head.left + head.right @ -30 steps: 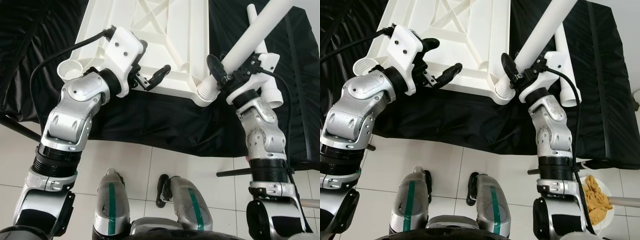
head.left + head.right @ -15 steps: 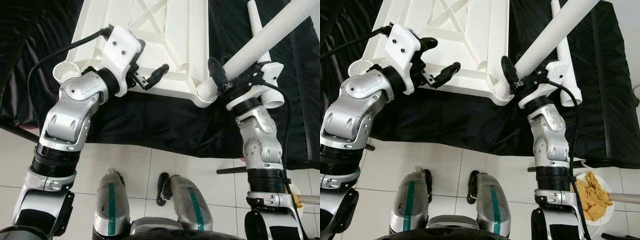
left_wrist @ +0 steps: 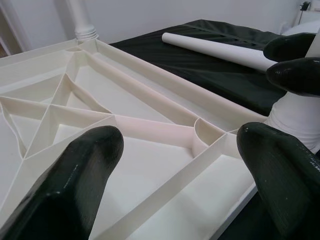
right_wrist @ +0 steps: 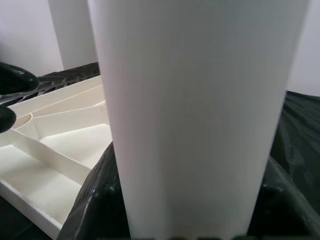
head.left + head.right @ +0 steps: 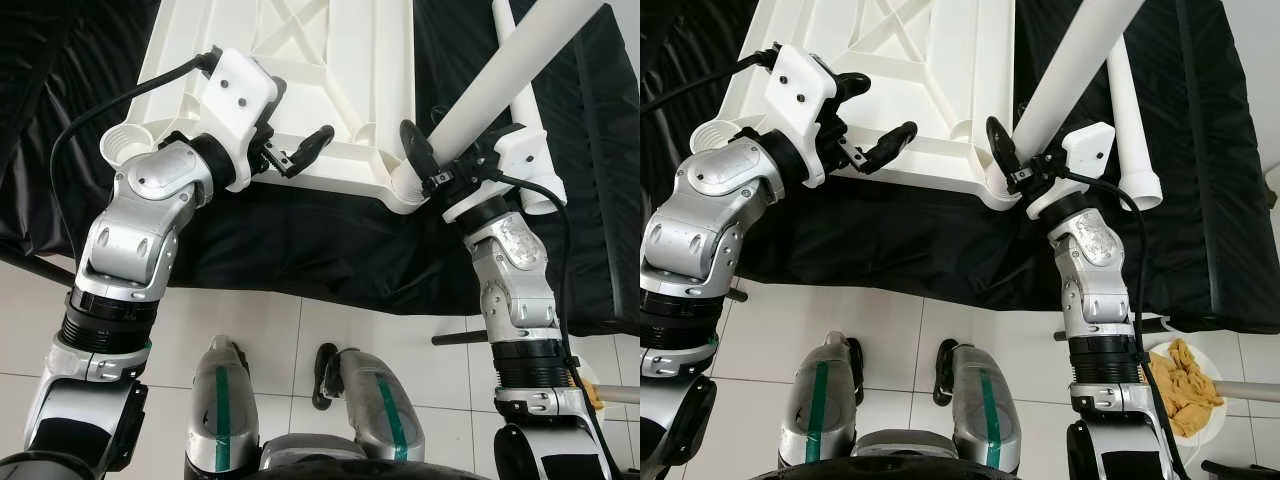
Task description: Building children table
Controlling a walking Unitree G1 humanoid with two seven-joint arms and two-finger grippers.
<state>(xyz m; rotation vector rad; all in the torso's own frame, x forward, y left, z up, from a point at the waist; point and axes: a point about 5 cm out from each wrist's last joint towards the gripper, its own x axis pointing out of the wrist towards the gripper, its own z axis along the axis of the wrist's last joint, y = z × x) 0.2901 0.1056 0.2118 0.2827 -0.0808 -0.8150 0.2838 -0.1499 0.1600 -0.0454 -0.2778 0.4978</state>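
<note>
While the left gripper (image 5: 300, 150) gapes over the tabletop's (image 5: 330, 90) edge, the right gripper (image 5: 1015, 165) clamps a leg (image 5: 1065, 70).

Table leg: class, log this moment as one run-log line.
right gripper: shut on table leg, foot at tabletop's corner socket | left gripper: open above tabletop edge | spare leg: lying on black cloth

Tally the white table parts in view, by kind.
Tabletop: 1
Legs: 3, namely the held leg in the right tool, the loose leg lying on the black cloth, and the upright leg at a far corner
Total: 4
</note>
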